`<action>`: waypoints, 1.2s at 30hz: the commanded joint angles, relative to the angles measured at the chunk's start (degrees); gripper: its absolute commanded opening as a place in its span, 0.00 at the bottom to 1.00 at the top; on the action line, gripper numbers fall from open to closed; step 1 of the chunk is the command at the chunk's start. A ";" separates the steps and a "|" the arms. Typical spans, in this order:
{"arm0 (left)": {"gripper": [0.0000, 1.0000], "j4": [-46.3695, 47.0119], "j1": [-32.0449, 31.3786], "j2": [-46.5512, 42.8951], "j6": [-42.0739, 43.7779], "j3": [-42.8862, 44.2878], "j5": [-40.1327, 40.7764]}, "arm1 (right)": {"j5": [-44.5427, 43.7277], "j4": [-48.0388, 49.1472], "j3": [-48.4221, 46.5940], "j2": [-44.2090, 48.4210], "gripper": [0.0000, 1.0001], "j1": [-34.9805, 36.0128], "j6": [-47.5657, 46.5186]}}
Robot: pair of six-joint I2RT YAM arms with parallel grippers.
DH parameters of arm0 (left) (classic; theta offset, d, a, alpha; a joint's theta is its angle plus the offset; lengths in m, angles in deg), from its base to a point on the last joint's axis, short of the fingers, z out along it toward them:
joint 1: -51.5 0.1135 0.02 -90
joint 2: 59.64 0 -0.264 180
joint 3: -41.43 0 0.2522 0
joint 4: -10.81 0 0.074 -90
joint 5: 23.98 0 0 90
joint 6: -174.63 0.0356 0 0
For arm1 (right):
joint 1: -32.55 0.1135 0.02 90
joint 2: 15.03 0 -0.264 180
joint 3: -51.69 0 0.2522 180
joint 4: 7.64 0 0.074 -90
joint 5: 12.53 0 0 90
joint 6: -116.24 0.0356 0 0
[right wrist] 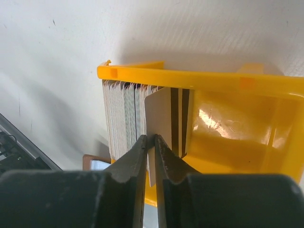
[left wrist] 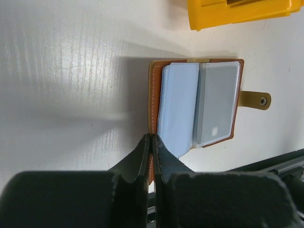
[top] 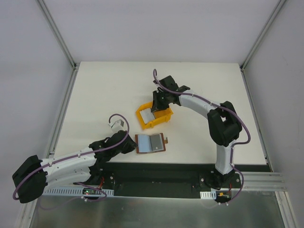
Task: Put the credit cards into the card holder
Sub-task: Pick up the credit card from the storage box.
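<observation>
Surface (top: 95, 95) is white and carries everything. Right arm (top: 209, 107) reaches toward 10 o'clock over the yellow bin (top: 159, 121). Left arm (top: 71, 164) lies low, pointed at the card holder (top: 150, 143). Bin sits near the holder's 12 o'clock, not touching it, which probably keeps the transfer short. Holder lies open flat, grey sleeves up, snap tab (top: 167, 140) at its 3 o'clock. Left end effector (left wrist: 152, 140) is at the holder's 9 o'clock, fingers closed on the brown cover edge, apparently pinning it open against sliding. Credit cards (right wrist: 123, 114) stand on edge, packed at the bin's 9 o'clock end in the right wrist view. Right end effector (right wrist: 151, 140) is pinched almost closed on one white card (right wrist: 159, 111), gripped by its thin edge, likely to draw it from the pack. Can't tell whether the sleeves hold any cards.
</observation>
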 commanded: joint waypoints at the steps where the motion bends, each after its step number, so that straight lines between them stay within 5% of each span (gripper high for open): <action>1: 0.00 1.20 -0.47 0.48 0.05 1.58 -0.85 | 0.57 0.17 0.04 4.97 0.12 -0.63 -0.65; 12: 0.00 1.29 -0.47 0.48 0.05 1.58 -1.03 | -6.71 -1.59 0.48 6.47 0.01 -0.98 -2.05; 22: 0.00 1.38 -0.47 0.13 0.13 1.05 -1.56 | -15.34 -3.87 -0.57 7.69 0.00 0.42 -6.71; 36: 0.00 1.29 -0.56 -1.72 -0.31 -0.80 -1.73 | -14.20 -0.36 9.60 27.81 0.00 1.12 -2.42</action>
